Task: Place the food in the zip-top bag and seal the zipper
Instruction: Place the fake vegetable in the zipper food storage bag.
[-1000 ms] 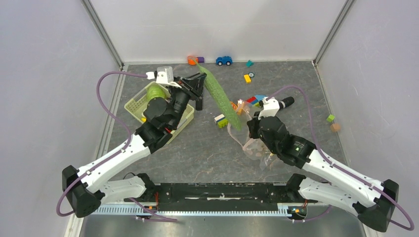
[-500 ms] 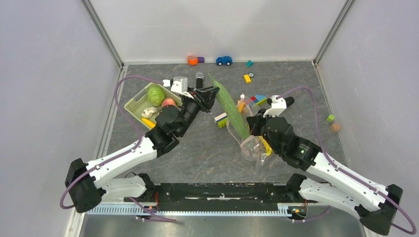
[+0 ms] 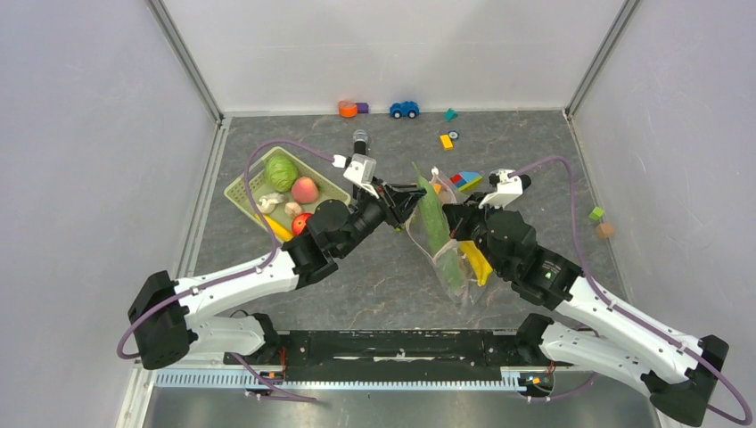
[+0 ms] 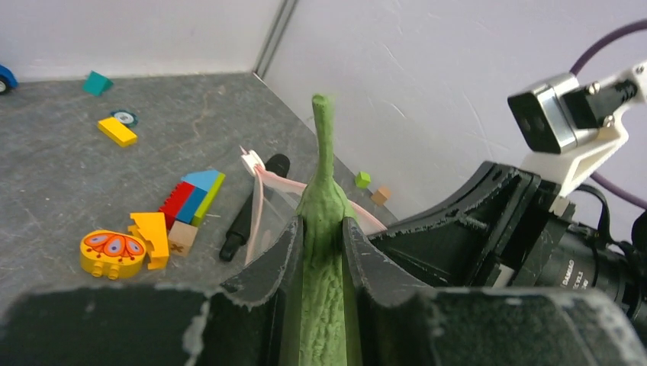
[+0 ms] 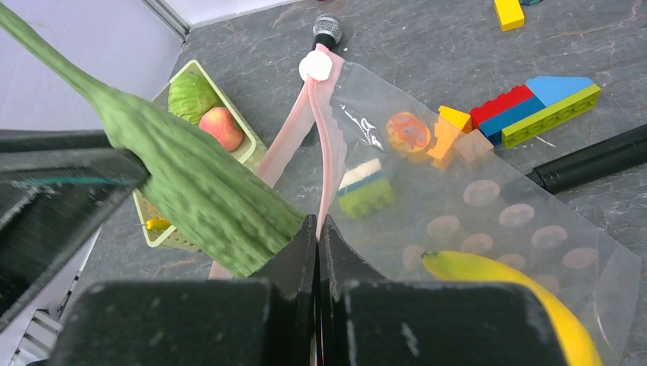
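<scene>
Clamping vegetable (image 4: 321,202), left jaws; bag (image 5: 503,183), right jaws

The banana (image 5: 503,278) runs off the right wrist view's bottom edge.

Left arm (image 3: 234,283) and right arm (image 3: 615,314): white shells, black joints, purple cables (image 3: 551,160), rough-edged black fingers (image 4: 259,286).

light: bright, even | shadows: faint, soft | wrist views: near foreground blurred | overhead: sharp
</scene>
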Controlling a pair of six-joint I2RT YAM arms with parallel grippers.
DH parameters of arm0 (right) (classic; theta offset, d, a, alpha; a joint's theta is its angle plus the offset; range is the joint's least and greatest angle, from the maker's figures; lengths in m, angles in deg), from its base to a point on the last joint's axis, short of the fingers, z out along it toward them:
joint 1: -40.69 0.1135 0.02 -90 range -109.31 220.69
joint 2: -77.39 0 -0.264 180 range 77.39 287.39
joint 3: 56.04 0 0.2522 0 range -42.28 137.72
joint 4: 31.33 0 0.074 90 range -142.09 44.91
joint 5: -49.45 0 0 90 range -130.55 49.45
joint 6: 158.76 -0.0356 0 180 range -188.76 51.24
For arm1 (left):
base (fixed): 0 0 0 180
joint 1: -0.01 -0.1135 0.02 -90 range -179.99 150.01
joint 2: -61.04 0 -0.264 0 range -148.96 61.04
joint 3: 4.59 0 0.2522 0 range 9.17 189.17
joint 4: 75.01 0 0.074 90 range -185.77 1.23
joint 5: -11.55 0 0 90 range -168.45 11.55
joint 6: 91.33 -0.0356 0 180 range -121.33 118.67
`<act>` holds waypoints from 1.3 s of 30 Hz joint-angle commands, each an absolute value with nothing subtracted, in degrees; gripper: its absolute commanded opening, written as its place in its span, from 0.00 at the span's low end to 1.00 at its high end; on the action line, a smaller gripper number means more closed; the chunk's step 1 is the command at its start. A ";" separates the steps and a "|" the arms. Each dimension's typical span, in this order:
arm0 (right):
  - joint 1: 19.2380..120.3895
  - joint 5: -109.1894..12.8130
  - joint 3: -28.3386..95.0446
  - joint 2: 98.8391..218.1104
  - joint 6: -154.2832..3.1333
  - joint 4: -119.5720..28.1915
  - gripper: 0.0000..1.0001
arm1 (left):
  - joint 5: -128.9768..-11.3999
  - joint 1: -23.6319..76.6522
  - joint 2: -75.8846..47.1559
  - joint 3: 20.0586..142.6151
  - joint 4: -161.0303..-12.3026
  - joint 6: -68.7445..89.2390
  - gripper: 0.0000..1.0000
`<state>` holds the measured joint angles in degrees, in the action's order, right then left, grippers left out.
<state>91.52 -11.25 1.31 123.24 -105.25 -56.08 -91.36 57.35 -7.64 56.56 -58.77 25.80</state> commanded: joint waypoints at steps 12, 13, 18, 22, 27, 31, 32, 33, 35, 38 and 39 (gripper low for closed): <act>91.31 -13.07 0.70 120.96 -105.51 -42.23 0.00 | -83.60 58.79 -14.92 59.34 -63.98 27.45 0.02; 91.31 -13.05 0.37 120.57 -105.49 -41.44 0.00 | -82.95 58.75 -15.42 59.35 -64.11 27.46 0.02; 91.32 -13.27 -0.66 119.94 -104.74 -37.75 0.00 | -79.06 58.77 -18.56 61.69 -68.59 26.30 0.02; 91.33 -13.99 -0.95 120.38 -103.56 -34.70 0.00 | -76.02 58.77 -20.07 61.83 -69.57 26.49 0.02; 91.28 -13.46 -0.76 120.81 -102.12 -32.20 0.00 | -71.59 58.78 -20.90 61.64 -71.29 25.67 0.02; 91.31 -13.01 -0.41 120.72 -100.73 -29.46 0.00 | -68.28 58.80 -22.35 61.58 -72.52 26.18 0.02; 91.31 -13.00 -0.28 120.80 -100.71 -29.16 0.00 | -67.48 58.81 -22.83 61.99 -73.11 26.08 0.02; 91.29 -13.26 -0.22 120.96 -100.75 -28.92 0.00 | -67.12 58.80 -23.38 62.65 -74.16 25.96 0.02; 91.31 -14.01 -0.18 121.31 -100.75 -28.54 0.00 | -67.36 58.75 -23.97 63.46 -75.45 25.88 0.02; 91.31 -14.74 -0.27 121.29 -100.80 -28.79 0.00 | -70.10 58.80 -23.66 63.61 -76.20 26.24 0.02; 91.30 -15.07 -0.35 121.17 -100.74 -28.95 0.00 | -71.59 58.73 -23.59 63.86 -77.11 26.24 0.02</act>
